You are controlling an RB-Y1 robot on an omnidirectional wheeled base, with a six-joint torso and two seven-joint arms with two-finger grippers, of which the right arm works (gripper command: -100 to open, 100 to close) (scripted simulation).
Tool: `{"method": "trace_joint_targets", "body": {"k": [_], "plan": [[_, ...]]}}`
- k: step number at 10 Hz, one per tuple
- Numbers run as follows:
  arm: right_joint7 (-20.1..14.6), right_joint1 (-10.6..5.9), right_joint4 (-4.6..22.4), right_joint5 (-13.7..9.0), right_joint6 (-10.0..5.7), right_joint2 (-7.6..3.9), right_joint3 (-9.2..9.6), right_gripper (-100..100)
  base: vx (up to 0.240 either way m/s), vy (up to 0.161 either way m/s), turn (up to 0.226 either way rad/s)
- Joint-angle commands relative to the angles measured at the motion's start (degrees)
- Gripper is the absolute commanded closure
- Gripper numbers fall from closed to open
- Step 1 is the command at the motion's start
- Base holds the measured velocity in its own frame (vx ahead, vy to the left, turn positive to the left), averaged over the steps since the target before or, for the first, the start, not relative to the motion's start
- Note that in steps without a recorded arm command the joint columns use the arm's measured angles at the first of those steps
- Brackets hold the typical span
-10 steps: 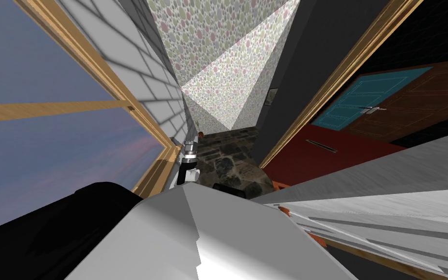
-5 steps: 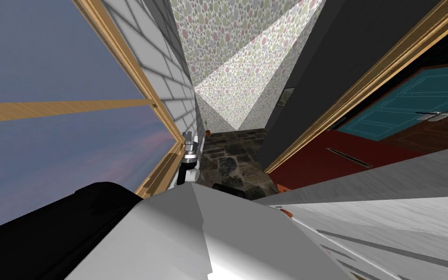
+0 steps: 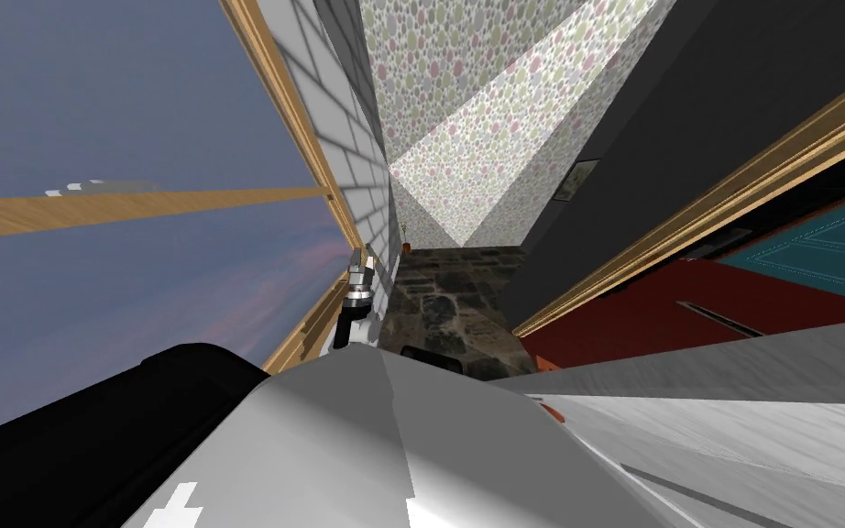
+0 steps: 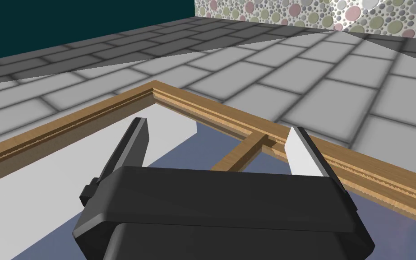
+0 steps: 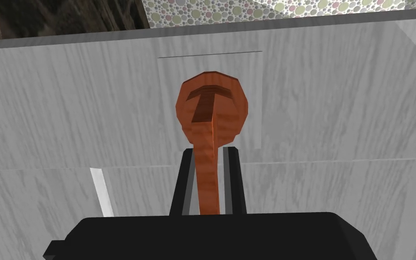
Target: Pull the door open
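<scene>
The left gripper (image 4: 218, 128) hangs forward and to the left of the torso. Its fingers are spread apart and hold nothing. On the right, the light grey wood-grain door panel (image 5: 338, 113) runs across the lower right corner of the head view, close to the robot. An orange-brown lever handle with a round base plate (image 5: 211, 117) is mounted on the door's face, inside a faint rectangular outline. The right gripper (image 5: 209, 151) is clenched on the lever shaft, one finger pressing each side, just short of the base plate. Judgement: the panel is rigid and probably heavy, and will swing on a hinge arc rather than travel straight. The lever is stiff, narrow and smooth, so the fingers may slide along it. The shaft is the correct place to hold. Count: one door, one handle, two grippers, one engaged.
</scene>
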Motion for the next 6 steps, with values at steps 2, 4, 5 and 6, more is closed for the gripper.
{"method": "trace_joint_targets", "body": {"k": [2, 4, 5, 6], "plan": [[0.09, -0.45, 1.95, 0.11, -1.29, 0.65, 0.32, 100, -0.089, 0.021, 0.044], [0.51, 0.23, 2.65, -0.64, -2.29, 1.53, -0.24, 100, -0.133, 0.022, 0.231], [0.66, 0.48, 2.93, -0.92, -2.7, 1.87, -0.45, 100, -0.205, 0.031, 0.202], [0.81, 0.69, 3.19, -1.17, -3.09, 2.18, -0.63, 100, -0.199, -0.001, 0.113]]}}
